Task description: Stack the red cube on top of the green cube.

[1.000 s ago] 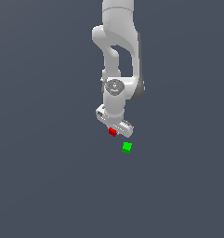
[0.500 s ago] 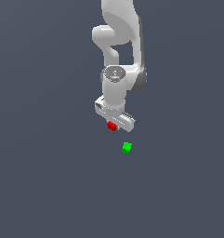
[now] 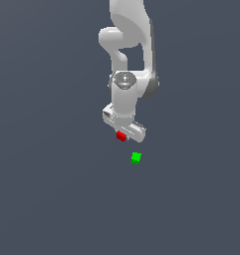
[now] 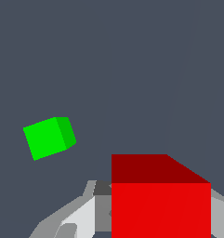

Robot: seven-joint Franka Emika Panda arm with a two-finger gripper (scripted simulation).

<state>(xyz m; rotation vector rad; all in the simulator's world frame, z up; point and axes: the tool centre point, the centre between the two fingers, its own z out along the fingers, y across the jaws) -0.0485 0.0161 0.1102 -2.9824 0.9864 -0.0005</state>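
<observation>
Red cube (image 4: 161,204): nearest the wrist camera, filling its foreground; in the exterior view (image 3: 121,135) it hangs just under the white hand, clear of the counter (image 3: 52,199).
Jaws: clamped on the red cube, one pale finger (image 4: 76,216) showing on either side of it in the wrist view; the gripper (image 3: 122,133) has it by two opposite faces.
Handling, red cube: by its look a rigid, plain-faced block, probably light. Flat smooth sides could slip if the squeeze eased. The present hold across parallel faces seems the right one, and it leaves the underside free for setting down.
Green cube (image 4: 49,137): farther off in the wrist view, lying on the counter, turned at a slight angle to the red one. In the exterior view (image 3: 136,158) it sits below the hand and a little to that view's right, near but not under the red cube.
Arm pose: forearm and wrist (image 3: 125,94) point nearly straight down, hand level, raised above the counter.
Next move, as a judgement: shift sideways until red is over green, match the twist, then lower.
</observation>
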